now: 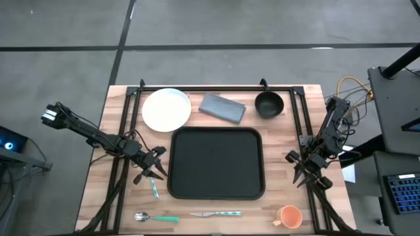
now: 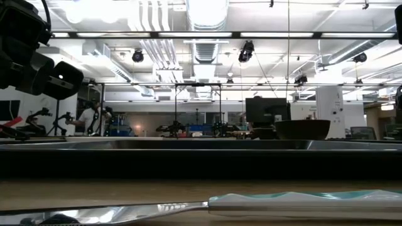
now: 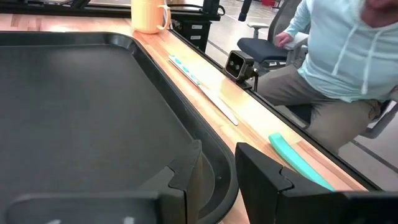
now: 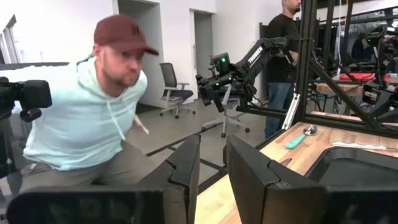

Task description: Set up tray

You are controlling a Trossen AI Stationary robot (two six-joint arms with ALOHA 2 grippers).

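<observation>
The black tray (image 1: 216, 162) lies flat at the table's middle, and its near rim (image 2: 201, 157) crosses the low view. My left gripper (image 1: 156, 169) is open just off the tray's left rim. In the left wrist view its fingers (image 3: 217, 171) stand either side of that rim (image 3: 211, 155), near the tray's near left corner, and I see no touch. My right gripper (image 1: 303, 172) is open and waits right of the tray, over the table's right rail. Its fingers (image 4: 212, 168) point past the table's edge.
A white plate (image 1: 167, 109), grey napkin (image 1: 223, 107) and black bowl (image 1: 269, 103) lie along the far side. A teal-handled utensil (image 1: 154, 189) lies beside my left gripper. A spoon (image 1: 156, 217), knife (image 1: 216, 214) and orange cup (image 1: 289, 215) lie near. A person (image 4: 93, 118) sits beyond the near edge.
</observation>
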